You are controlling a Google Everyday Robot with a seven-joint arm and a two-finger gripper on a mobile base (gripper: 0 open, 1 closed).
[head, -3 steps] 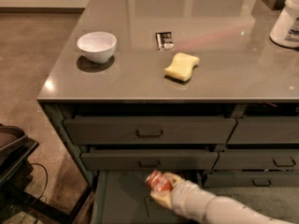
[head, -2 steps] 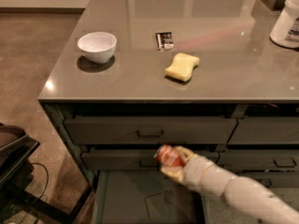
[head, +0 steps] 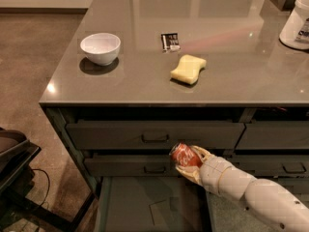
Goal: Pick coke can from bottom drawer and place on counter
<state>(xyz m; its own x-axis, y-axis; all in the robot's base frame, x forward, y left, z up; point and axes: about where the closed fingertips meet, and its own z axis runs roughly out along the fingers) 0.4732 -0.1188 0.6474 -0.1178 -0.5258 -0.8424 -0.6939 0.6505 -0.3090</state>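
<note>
My gripper [head: 189,161] is shut on the red coke can [head: 183,155] and holds it tilted in the air, in front of the middle drawer front and above the open bottom drawer [head: 145,204]. The drawer's dark flat floor is bare where it shows. My white arm reaches in from the lower right. The glossy grey-brown counter [head: 145,76] lies above the can.
On the counter are a white bowl [head: 100,48] at the left, a yellow sponge [head: 188,68], a small black packet [head: 170,41] and a large white tub [head: 297,21] at the far right. Dark drawer fronts with loop handles [head: 155,137] face me. A dark object [head: 14,161] stands at the lower left.
My gripper has lifted the coke can up out of the bottom drawer and moved it to the right, to the level of the middle drawer front.
</note>
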